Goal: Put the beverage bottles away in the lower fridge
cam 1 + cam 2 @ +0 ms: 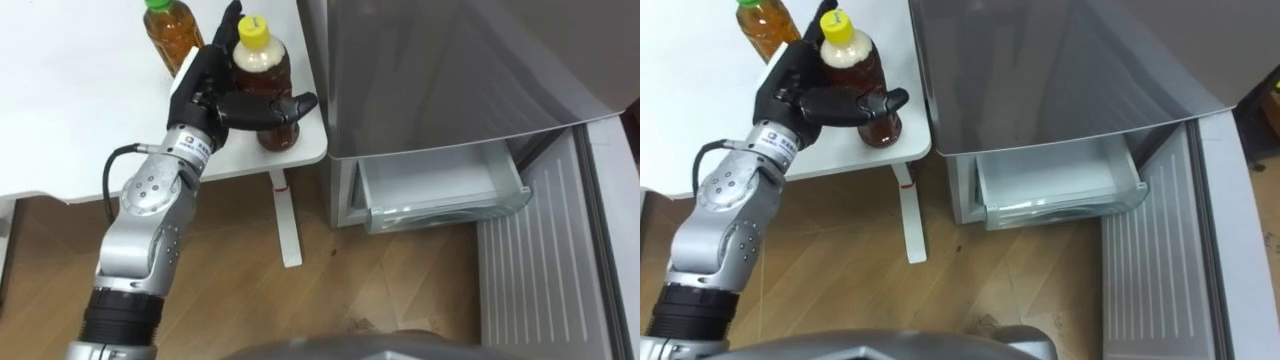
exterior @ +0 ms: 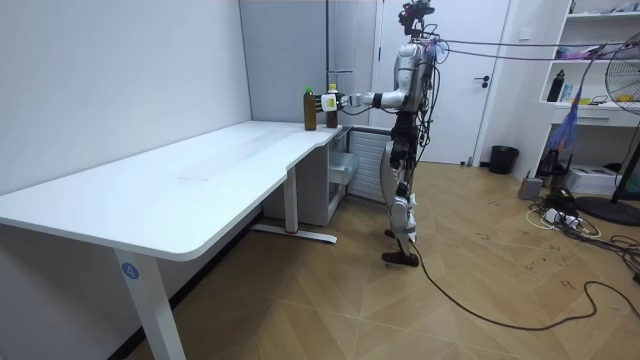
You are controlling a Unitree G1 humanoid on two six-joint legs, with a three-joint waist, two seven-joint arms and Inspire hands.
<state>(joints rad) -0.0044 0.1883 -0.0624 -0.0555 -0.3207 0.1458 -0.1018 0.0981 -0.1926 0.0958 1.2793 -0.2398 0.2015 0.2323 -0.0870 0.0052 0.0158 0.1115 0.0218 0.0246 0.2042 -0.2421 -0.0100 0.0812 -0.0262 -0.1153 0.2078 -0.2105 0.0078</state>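
Observation:
Two drink bottles stand at the right end of the white table (image 1: 70, 110). The yellow-capped bottle (image 1: 264, 68) of brown drink is at the table's corner, and a green-capped bottle (image 1: 172, 32) stands behind it to the left. My left hand (image 1: 203, 88) is at the yellow-capped bottle: its straight fingers run along the bottle's left and far side, and its thumb lies across the near side. The bottle stands upright on the table. In the room view I stand by the fridge with my left arm stretched to the bottles (image 2: 331, 105).
To the right of the table stands the grey fridge (image 1: 450, 70). Its lower drawer (image 1: 440, 190) is pulled out and holds nothing that I can see. The open lower door (image 1: 540, 280) stands at the right. Wooden floor and the table leg (image 1: 285, 220) lie below.

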